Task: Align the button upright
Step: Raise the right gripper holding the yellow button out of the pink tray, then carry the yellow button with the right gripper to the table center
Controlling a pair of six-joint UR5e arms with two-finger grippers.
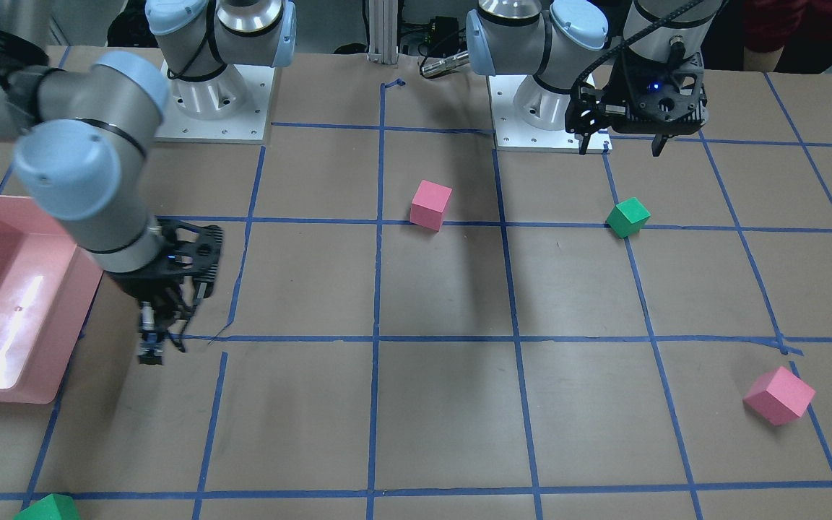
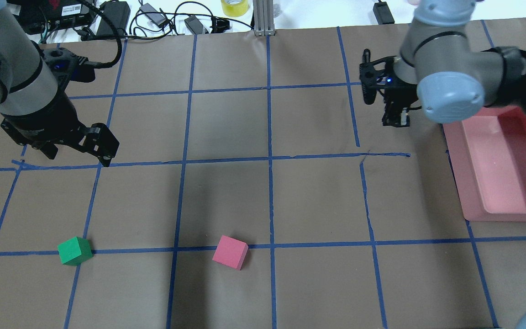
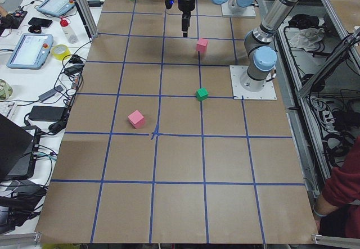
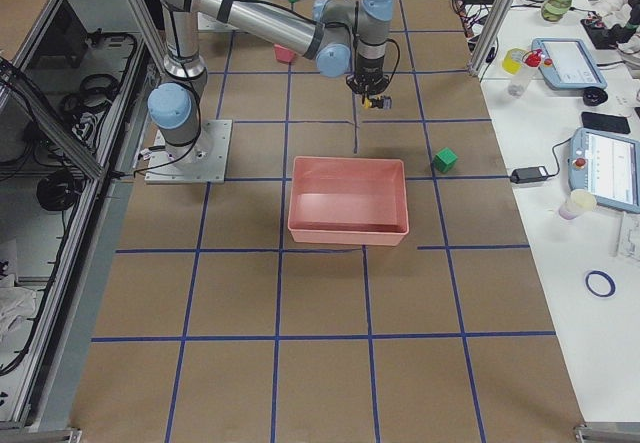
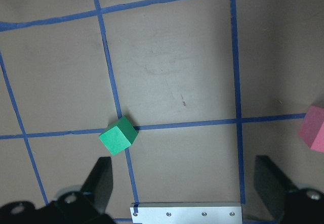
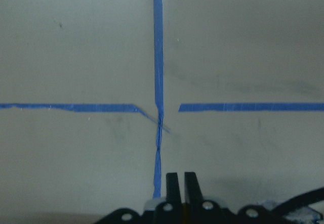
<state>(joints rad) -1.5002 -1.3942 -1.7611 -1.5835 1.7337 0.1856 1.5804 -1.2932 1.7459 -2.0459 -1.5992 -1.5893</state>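
Button (image 4: 372, 102) is showing only as a tiny yellow-and-dark speck at the tips of the right pincer (image 6: 180, 176), so it is apparently being carried rather than lying on the surface (image 2: 318, 205). Its tilt is too small to read. The right pincer's thin black fingers are pressing almost together, with only a sliver between them, seemingly clamping the button. They are hanging over a torn crossing of blue tape (image 6: 158, 42), just beside the pink tray (image 2: 460, 169). The step in hand seems to be the placing. The next move is calling for a slow, straight descent, with the flat block base going down first and the round cap pointing up, then a gentle release so the small, hard part is not tipping. The left pincer (image 1: 620, 144) is idling well apart with its fingers spread wide and nothing between them, looking down on a green foam cube (image 5: 118, 135). A pink foam cube (image 2: 230, 252) is sitting further along, soft-looking and matte. The surface is wearing flat brown paper, faintly scuffed, and the tray is showing glossy, smooth plastic.
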